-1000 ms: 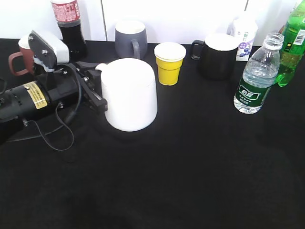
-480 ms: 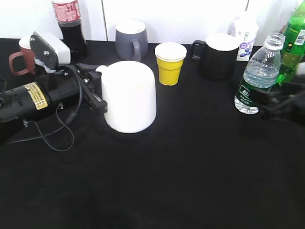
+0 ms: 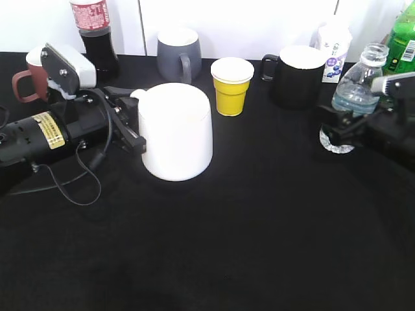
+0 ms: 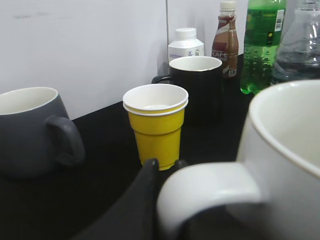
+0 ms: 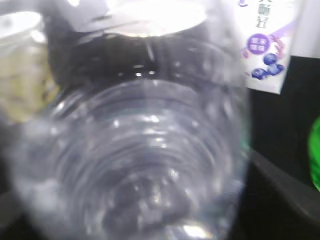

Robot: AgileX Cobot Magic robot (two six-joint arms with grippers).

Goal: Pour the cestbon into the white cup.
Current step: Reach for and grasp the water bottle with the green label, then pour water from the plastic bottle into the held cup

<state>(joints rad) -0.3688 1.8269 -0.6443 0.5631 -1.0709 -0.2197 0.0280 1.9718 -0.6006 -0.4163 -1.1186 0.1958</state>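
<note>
The white cup [image 3: 176, 129] is held up left of centre above the black table, handle to the left. My left gripper [image 3: 133, 120] is shut on that handle; the left wrist view shows the handle [image 4: 210, 192] between the dark fingers [image 4: 165, 162]. The cestbon [image 3: 360, 81] stands uncapped at the right, its label hidden behind my right gripper [image 3: 337, 126]. The jaws sit on either side of the bottle's lower body and look open. In the right wrist view the blurred clear ribbed bottle [image 5: 145, 165] fills the frame.
Along the back stand a cola bottle [image 3: 94, 35], a grey mug [image 3: 178, 52], a yellow cup [image 3: 231, 85], a black mug [image 3: 297, 74], a small carton [image 3: 334, 42] and a green soda bottle [image 3: 403, 42]. A brown-red mug [image 3: 29, 78] is behind the left arm.
My right gripper has come in from the right edge and now surrounds the cestbon's lower body. The left gripper and the white cup have stayed in place.
</note>
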